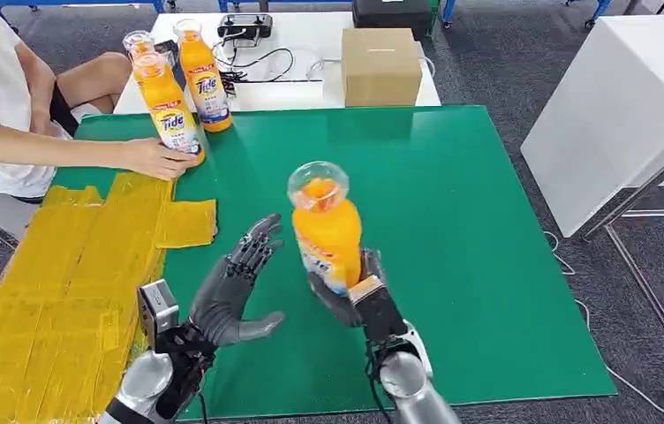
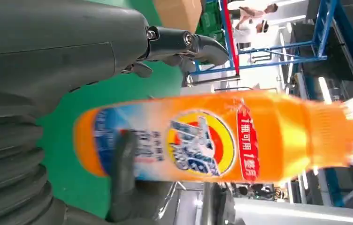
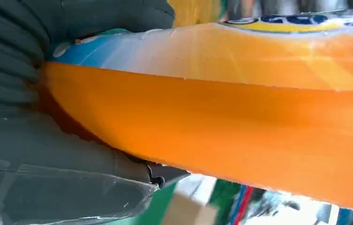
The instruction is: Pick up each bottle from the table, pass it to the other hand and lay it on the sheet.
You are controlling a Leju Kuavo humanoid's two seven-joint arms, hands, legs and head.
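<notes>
My right hand (image 1: 359, 296) grips an orange Tide bottle (image 1: 324, 225) by its lower part and holds it upright above the green mat (image 1: 452, 212). The same bottle (image 2: 203, 138) lies across the left wrist view, and its orange side (image 3: 221, 126) shows close up in the right wrist view against my right hand (image 3: 48, 140). My left hand (image 1: 236, 287) is open just left of the bottle, palm toward it, not touching; its fingers (image 2: 184, 42) show above the bottle. The yellow sheet (image 1: 72, 283) covers the table's left side. Three more bottles (image 1: 203, 78) stand at the far left.
A person sits at the left with a hand (image 1: 156, 159) on one standing bottle (image 1: 168, 108). A cardboard box (image 1: 380, 66) and cables lie on the white table beyond the mat. A white cabinet (image 1: 611, 106) stands to the right.
</notes>
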